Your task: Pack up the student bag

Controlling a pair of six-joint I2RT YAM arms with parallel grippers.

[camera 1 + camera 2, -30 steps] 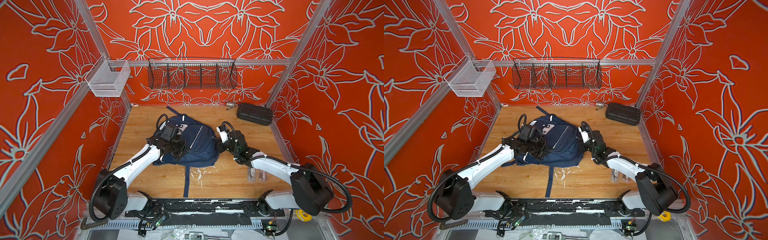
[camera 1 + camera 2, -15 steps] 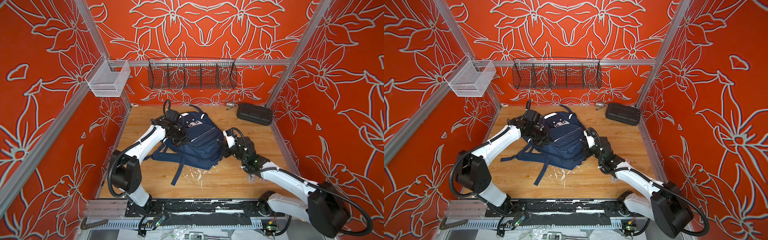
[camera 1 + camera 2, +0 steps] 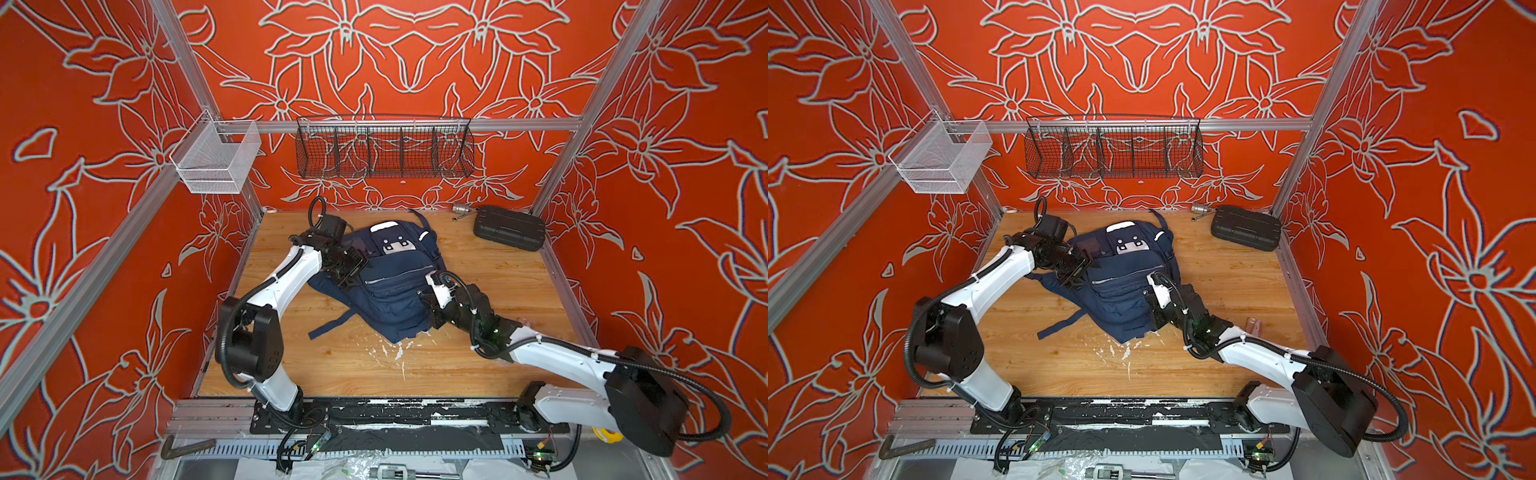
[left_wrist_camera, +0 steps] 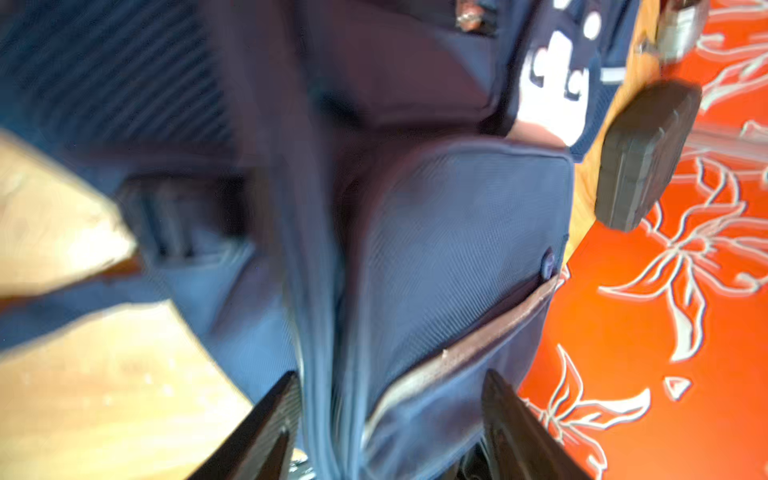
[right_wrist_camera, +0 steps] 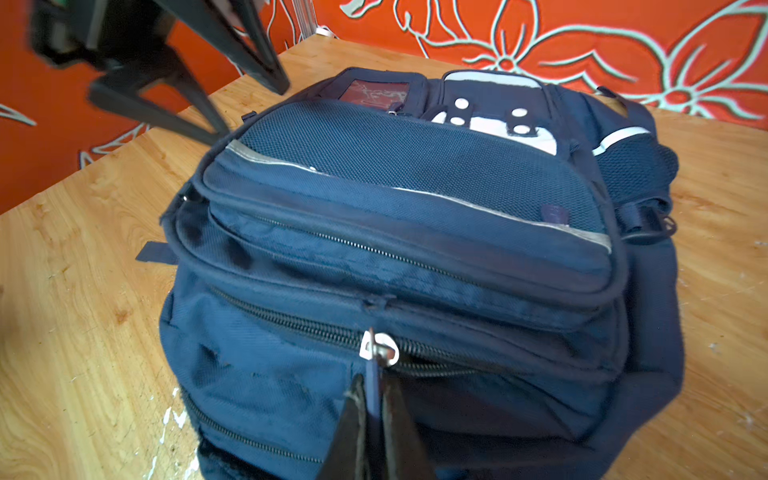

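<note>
Navy blue fabric student bag (image 3: 395, 286) lies mid-table on the wooden table top (image 3: 478, 357). My right claw (image 5: 376, 399) pinches its blue zipper pull tab (image 5: 372, 380) — my left claw (image 4: 390, 374) stands wide at the bag's side, gripping nothing. If I pull with only 1 claw, the bag may slide along, or the thin tab may slip out.

Lab robot cell: aluminium frame (image 3: 415, 124), orange floral panels (image 3: 685, 124), wire basket (image 3: 384, 149), wooden tabletop (image 3: 478, 357).

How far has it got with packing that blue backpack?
Early days. Done: the student bag lies front-up on the wooden table. In hand: the right gripper is pinched shut on a zip pull, with only a short gap open beside it; the left gripper stands open at the bag's edge. Left: the black hard case sits outside the bag, by the back wall.
</note>
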